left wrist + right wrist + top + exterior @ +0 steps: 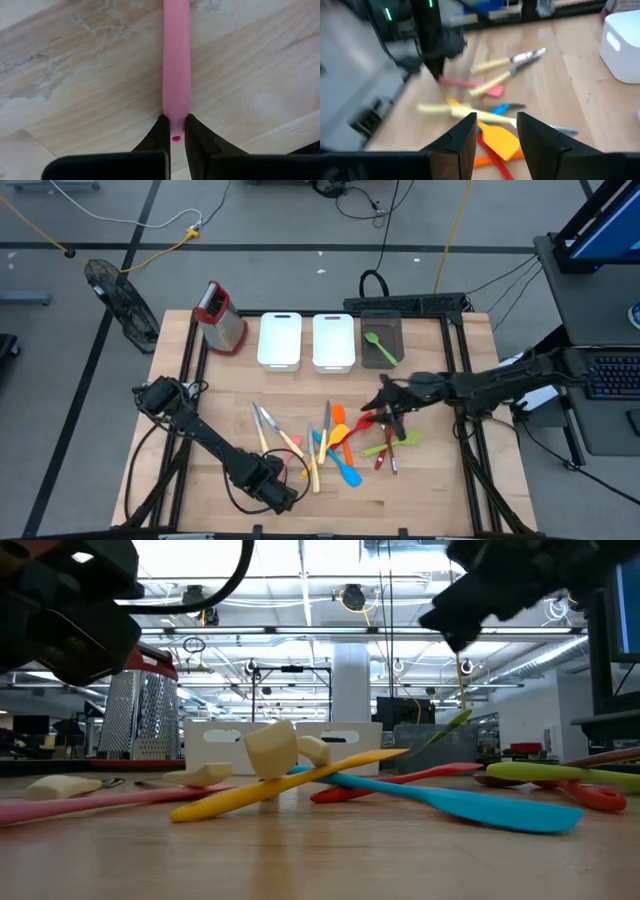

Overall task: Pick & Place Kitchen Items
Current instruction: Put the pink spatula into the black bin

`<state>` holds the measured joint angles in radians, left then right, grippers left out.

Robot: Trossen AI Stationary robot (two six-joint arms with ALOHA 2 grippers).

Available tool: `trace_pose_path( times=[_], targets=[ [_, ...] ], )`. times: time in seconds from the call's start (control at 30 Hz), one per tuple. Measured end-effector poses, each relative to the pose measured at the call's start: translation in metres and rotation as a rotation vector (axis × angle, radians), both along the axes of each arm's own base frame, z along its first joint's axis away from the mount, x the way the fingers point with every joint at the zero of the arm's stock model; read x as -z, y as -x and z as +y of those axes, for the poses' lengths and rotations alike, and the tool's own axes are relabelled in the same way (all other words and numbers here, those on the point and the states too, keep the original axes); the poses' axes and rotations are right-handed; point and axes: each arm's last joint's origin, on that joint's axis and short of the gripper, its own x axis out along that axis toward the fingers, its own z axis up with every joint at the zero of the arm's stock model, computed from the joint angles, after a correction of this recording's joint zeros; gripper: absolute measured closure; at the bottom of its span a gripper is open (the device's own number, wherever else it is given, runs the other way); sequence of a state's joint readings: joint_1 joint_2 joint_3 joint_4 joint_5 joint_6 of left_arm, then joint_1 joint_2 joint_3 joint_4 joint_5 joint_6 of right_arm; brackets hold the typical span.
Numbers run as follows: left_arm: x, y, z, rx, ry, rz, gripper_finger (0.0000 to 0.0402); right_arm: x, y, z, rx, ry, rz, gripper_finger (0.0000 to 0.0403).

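Your left gripper (173, 131) is clamped narrow on the end of the long pink silicone utensil handle (176, 65), which lies flat on the pale wooden table (75, 90) near its front edge. Your right gripper (496, 131) hangs above the scattered pile of coloured kitchen utensils (335, 442) mid-table, fingers parted and gripping nothing.

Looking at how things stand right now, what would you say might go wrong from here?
The left tool pinches only the very end of the pink utensil, so it may swing or slip when lifted. Its far end lies near the yellow-handled pieces, which could get dragged. The right tool hangs open above the crossed pile; descending there may catch two items.
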<state>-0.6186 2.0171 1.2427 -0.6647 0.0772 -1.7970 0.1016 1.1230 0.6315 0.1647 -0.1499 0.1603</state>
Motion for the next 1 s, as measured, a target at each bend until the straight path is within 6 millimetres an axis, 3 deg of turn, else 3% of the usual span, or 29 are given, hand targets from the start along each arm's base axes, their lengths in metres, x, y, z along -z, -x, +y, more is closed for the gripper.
trace_pose_path(
  times=[0.23,0.47,1.0],
  targets=[
    [0.0,0.001,-0.001,-0.009,-0.011,-0.007,0.0383,-0.008,-0.054,-0.004,-0.073,0.179,0.202,0.0271],
    [0.0,0.005,-0.007,-0.027,-0.057,-0.04,0.0384,-0.003,-0.098,-0.005,-0.205,0.207,0.246,0.0269],
    [0.0,0.006,-0.007,-0.037,-0.099,-0.07,0.0377,0.04,-0.173,-0.004,-0.306,0.218,0.303,0.0195]
  ],
)
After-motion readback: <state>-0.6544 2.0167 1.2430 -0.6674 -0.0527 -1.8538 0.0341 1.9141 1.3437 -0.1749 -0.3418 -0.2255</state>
